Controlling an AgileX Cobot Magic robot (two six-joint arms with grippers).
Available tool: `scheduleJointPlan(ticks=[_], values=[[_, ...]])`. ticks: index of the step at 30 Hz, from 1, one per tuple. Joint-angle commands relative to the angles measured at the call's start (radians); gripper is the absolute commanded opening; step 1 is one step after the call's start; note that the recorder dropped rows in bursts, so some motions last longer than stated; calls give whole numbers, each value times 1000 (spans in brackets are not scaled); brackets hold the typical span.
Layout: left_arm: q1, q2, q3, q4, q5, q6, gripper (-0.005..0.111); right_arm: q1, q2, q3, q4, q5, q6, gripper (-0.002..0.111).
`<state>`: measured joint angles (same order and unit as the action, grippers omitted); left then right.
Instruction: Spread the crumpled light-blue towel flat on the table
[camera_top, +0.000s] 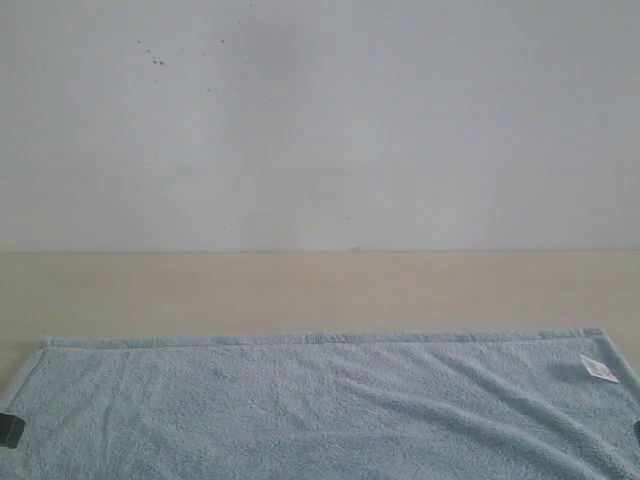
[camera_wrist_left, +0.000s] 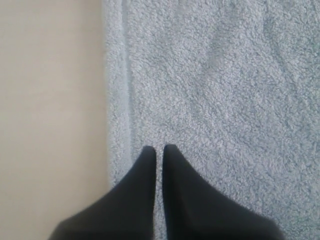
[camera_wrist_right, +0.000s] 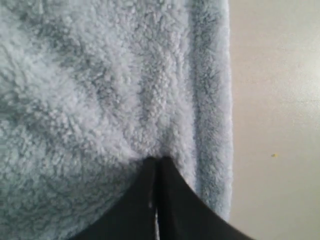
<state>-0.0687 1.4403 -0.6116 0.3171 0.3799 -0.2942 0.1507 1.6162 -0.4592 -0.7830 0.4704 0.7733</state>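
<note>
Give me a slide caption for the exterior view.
A light-blue towel lies nearly flat on the beige table, white tag near its right corner.

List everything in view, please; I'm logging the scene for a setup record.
towel: one, light blue, spread over the near part of the table, shallow creases
tag: one, white, near the towel's far right corner
table: one, pale beige, under and beyond the towel
wall: one, off-white, behind the table, a few dark specks upper left
left gripper: one, black, shut, tips over the towel beside its hem
right gripper: one, black, shut, towel puckered at its tips as if pinched, beside the hem
</note>
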Motion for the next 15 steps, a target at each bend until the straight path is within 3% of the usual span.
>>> scheduleJointPlan(ticks=[1,8,15], values=[[-2,8,-3,-11,-8,5,4,-2,-26,-47,37,-148,-104,0],[-2,48,-3,-21,-11,22,4,-2,-98,-231,40,-138,-159,0],[0,59,-12,5,-71,26,4,-2,-18,-344,40,-122,-201,0]])
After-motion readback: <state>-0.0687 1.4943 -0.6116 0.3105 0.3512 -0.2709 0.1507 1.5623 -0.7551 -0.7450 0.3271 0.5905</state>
